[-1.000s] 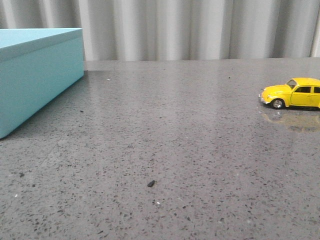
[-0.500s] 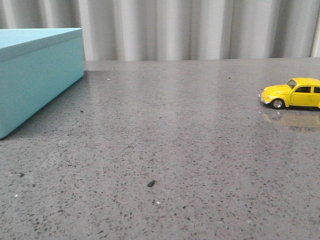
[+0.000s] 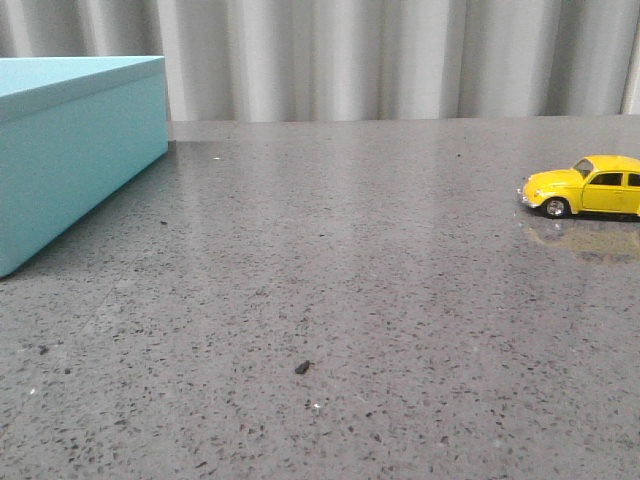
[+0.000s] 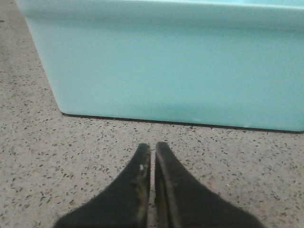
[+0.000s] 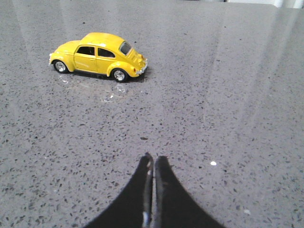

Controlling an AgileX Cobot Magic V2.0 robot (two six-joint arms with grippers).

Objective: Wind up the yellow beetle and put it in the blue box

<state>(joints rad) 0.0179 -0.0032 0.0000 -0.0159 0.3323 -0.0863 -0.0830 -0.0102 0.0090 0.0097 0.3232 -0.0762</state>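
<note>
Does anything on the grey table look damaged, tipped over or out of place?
Nothing stands out. The small yellow toy beetle car stands upright on its wheels, and the large turquoise-blue box sits flat. Only a small dark crumb lies on the speckled grey table.

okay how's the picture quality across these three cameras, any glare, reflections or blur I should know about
Front view: sharp, and the polished table mirrors the yellow beetle as a faint smear beneath it. Right wrist view: the beetle is crisp, pale light streaks glare across the tabletop, and the right gripper tips are slightly soft. Left wrist view: softest; the blue box is hazy and the left gripper blurred.
</note>
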